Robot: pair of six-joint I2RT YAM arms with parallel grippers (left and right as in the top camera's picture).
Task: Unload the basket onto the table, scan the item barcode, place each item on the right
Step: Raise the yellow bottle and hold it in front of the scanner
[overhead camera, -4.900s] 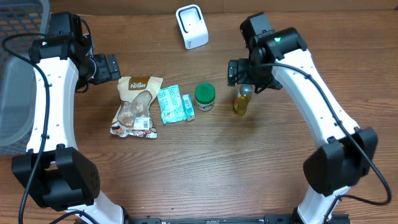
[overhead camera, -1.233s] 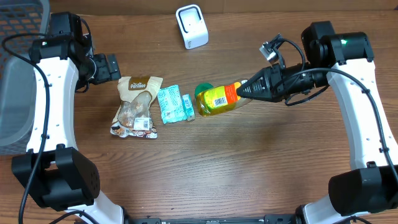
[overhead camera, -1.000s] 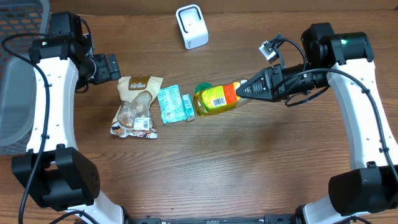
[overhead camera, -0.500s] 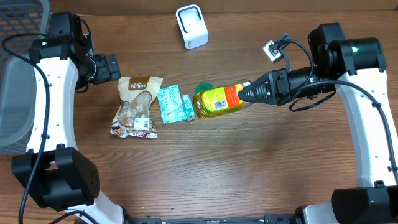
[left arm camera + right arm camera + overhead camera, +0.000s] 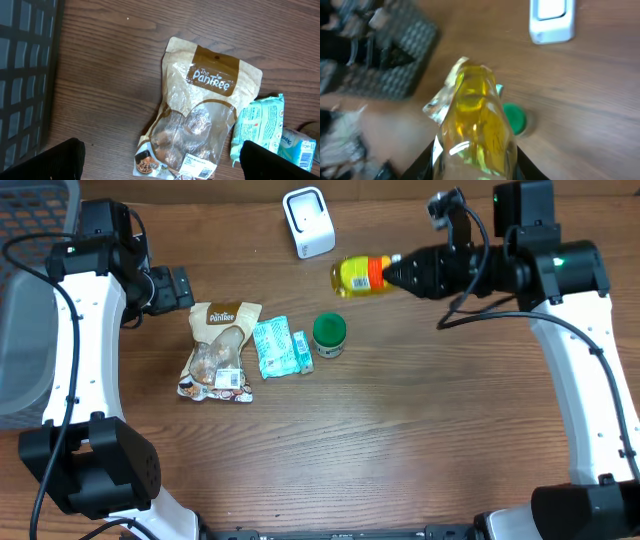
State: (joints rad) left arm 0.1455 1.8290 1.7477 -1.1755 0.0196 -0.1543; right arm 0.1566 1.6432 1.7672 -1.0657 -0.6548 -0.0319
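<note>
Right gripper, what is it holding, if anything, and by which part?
The right gripper holds the yellow bottle by its cap end, with the bottle lying sideways.

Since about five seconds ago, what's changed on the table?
The right claw lifted the yellow bottle from where it stood upright beside the green-lidded jar, tipped it sideways and carried it toward the white scanner, where it is now held close by. The left claw, snack pouch, teal packets and jar stayed put.
</note>
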